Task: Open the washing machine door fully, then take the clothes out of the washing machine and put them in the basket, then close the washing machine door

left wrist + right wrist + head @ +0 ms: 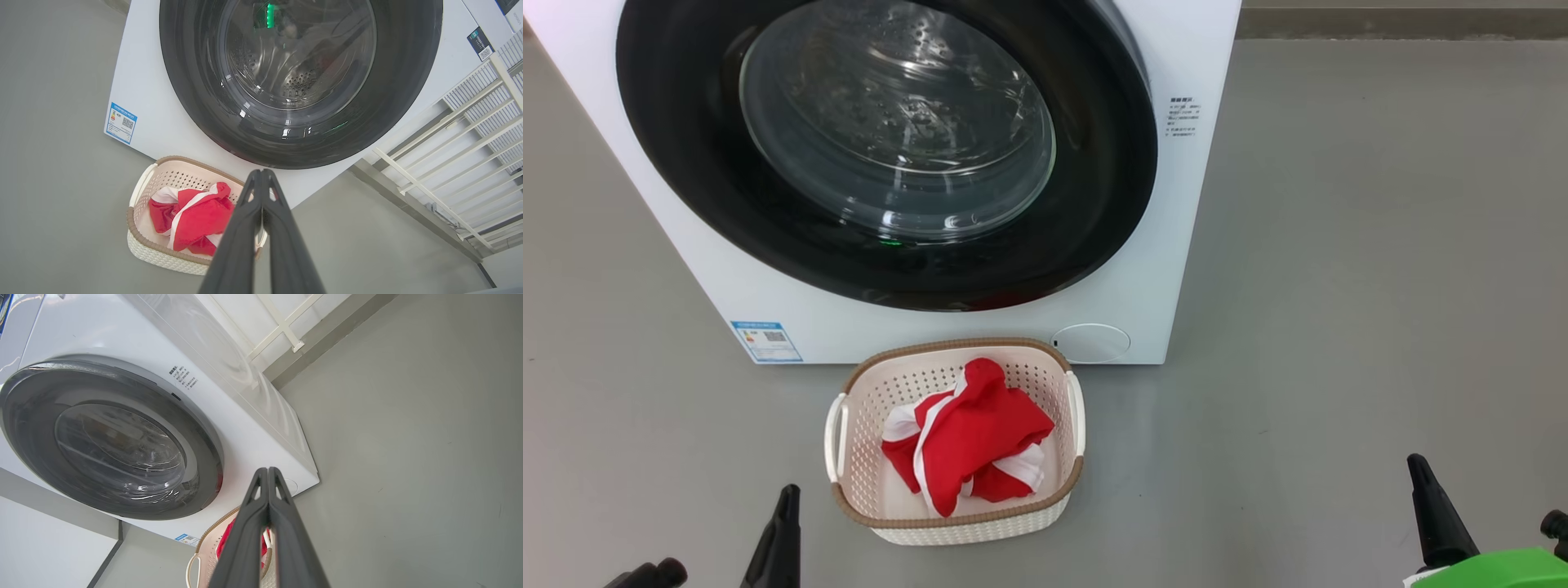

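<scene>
The white washing machine (1176, 245) stands ahead with its round black-rimmed door (686, 163) lying flat against its front; the drum shows through the glass bowl. On the floor in front of it, the cream basket (849, 441) holds the red and white clothes (976, 437). My left gripper (788, 494) is low at the left of the basket, shut and empty. At the lower right my right gripper (1417, 465) is shut and empty as well. The left wrist view shows its closed fingers (261, 175) before the basket (141, 245), the clothes (196, 216) and the door (184, 61). The right wrist view shows shut fingers (267, 473) before the door (36, 457).
Grey floor (1339, 245) spreads all round the machine. A blue label (766, 340) and a small round white flap (1092, 343) sit low on the machine's front. A white metal rack (470, 134) stands to one side of the machine. A green part (1494, 567) shows on my right arm.
</scene>
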Controlling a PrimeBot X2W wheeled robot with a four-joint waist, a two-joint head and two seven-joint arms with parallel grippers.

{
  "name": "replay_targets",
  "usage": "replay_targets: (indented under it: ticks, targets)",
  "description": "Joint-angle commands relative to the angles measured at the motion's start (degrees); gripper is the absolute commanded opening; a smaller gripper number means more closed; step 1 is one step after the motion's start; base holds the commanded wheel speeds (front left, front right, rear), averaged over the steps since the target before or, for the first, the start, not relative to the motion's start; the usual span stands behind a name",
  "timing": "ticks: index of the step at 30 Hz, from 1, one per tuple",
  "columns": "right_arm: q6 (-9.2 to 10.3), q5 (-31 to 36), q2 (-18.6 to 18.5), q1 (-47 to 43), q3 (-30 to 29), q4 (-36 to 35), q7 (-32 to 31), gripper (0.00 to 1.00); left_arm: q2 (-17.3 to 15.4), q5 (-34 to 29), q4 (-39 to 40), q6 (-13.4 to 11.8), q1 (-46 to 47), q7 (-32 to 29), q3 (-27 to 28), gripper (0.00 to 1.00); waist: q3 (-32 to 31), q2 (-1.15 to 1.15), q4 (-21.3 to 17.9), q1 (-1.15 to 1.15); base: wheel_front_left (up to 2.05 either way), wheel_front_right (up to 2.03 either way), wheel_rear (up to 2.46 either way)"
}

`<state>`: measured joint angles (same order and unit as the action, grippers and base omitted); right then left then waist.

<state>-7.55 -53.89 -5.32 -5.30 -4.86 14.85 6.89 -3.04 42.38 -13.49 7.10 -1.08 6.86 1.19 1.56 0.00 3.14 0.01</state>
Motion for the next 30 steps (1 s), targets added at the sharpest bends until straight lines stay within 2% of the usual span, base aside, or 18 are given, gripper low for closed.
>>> replay_targets:
  ticks: [1, 30]
  targets:
    - [0.03, -1.4, -0.7, 2.8, 0.0, -1.3, -0.4, 0.00, -0.6, 1.5, 1.1, 0.2, 2.4, -0.2, 1.2, 0.00, 0.0, 0.00, 0.0, -0.01, 0.00, 0.00, 0.00]
    - [0.04, -15.4, 0.5, 6.1, -0.7, -1.1, -5.4, 0.00, -0.4, 20.0, 0.5, 0.2, 4.2, -5.0, 2.6, 0.00, -0.5, 0.00, -1.2, -0.01, 0.00, 0.00, 0.00]
